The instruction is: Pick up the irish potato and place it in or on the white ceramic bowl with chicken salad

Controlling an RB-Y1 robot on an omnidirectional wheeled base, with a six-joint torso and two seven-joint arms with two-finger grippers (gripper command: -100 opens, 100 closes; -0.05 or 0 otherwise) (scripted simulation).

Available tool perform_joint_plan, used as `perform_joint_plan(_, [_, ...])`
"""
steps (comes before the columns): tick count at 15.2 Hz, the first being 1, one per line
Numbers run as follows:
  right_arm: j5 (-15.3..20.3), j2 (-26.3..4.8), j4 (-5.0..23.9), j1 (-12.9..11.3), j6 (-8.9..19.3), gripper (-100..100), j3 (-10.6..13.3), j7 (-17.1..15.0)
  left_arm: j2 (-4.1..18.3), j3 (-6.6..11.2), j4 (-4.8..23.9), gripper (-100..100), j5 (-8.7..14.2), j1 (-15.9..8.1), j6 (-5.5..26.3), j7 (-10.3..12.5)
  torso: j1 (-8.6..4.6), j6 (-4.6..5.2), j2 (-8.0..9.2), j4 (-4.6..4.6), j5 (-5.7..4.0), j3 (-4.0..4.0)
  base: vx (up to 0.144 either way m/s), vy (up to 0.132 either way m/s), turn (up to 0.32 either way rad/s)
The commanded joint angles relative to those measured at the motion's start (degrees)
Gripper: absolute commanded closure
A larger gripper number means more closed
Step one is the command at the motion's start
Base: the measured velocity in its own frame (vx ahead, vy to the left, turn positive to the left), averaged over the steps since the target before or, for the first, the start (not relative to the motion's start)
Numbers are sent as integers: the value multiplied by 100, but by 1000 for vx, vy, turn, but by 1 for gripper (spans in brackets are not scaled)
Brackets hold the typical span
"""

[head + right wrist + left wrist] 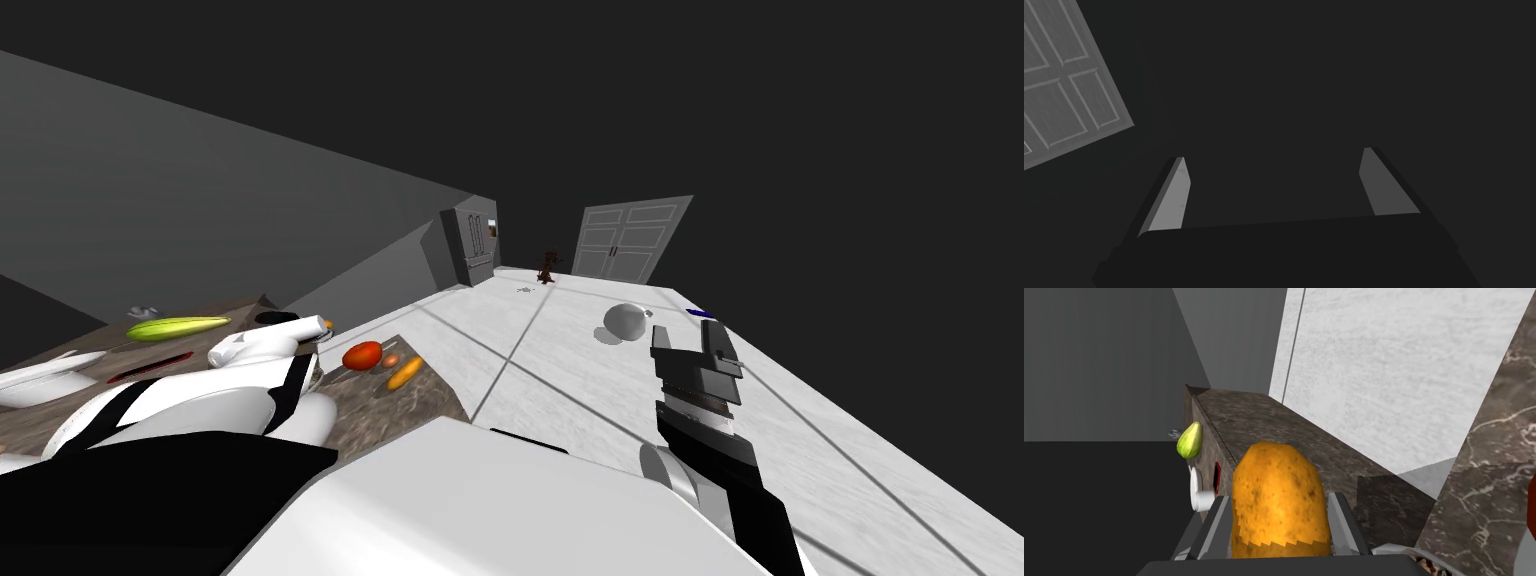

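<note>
Slippage is the main worry: the left gripper (1279, 499) clamps the Irish potato (1276, 480) by one end only, fingers pressed to its sides and most of it standing out past the fingertips. A quick swing above the dark marbled counter (1264, 418) on the left could roll it free short of the bowl, which I cannot pick out for certain. Its skin is golden-brown, speckled and rounded. The right gripper (1274, 156) hangs wide open, empty, on the right.

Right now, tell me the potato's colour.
Orange-brown potato, finely dark-speckled; clearest in the left wrist view.
</note>
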Motion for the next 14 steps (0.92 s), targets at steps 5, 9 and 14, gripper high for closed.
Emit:
perform_joint_plan(5, [0, 0, 0, -1, 0, 0, 0, 0, -33, 27, 6, 100, -12, 176, 126, -30, -5, 21, 3, 4, -11, 2, 38, -21, 103])
perform_joint_plan(9, [0, 0, 0, -1, 0, 0, 0, 0, -54, 41, 252, 100, -32, 231, 164, -28, 6, 10, 7, -1, 3, 3, 4, 4, 12])
perform_joint_plan(14, [0, 0, 0, -1, 0, 0, 0, 0, -106, 83, 332, 100, -72, 355, 266, -25, 2, 4, 10, 2, -1, 6, 8, -2, 74])
